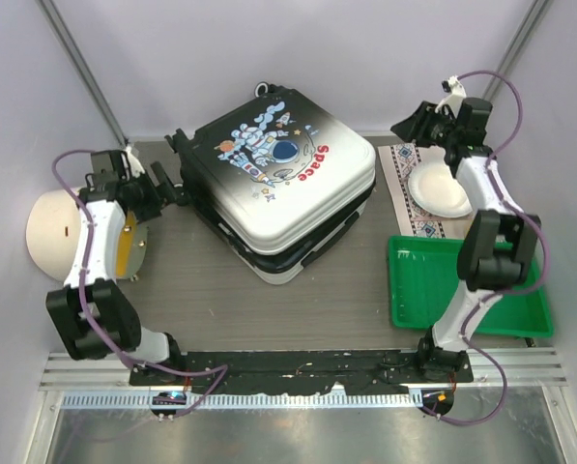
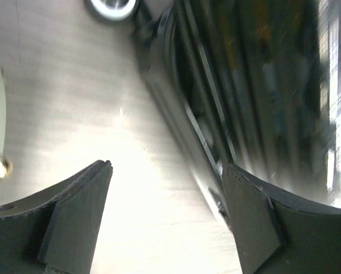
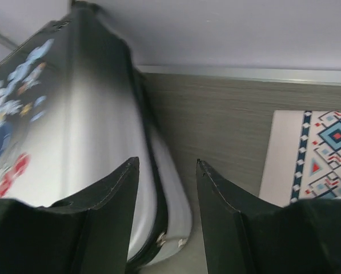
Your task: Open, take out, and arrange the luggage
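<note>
The luggage [image 1: 278, 184] lies flat and closed in the middle of the table, astronaut and red "Space" print facing up. My left gripper [image 1: 175, 189] is at its left side, well above the table. In the left wrist view that gripper [image 2: 167, 168] is open over bare table, with the luggage's dark side [image 2: 244, 85] blurred beside the right finger and a wheel [image 2: 110, 5] at the top. My right gripper [image 1: 405, 126] hovers off the case's back right corner. In the right wrist view it [image 3: 165, 165] is open and holds nothing, above the edge of the luggage [image 3: 84, 114].
A cream bin [image 1: 61, 232] with an orange lid lies on its side at the far left behind the left arm. A patterned mat [image 1: 399, 193] with a white plate [image 1: 441, 188] is at the back right. A green tray [image 1: 462, 290] sits in front of it.
</note>
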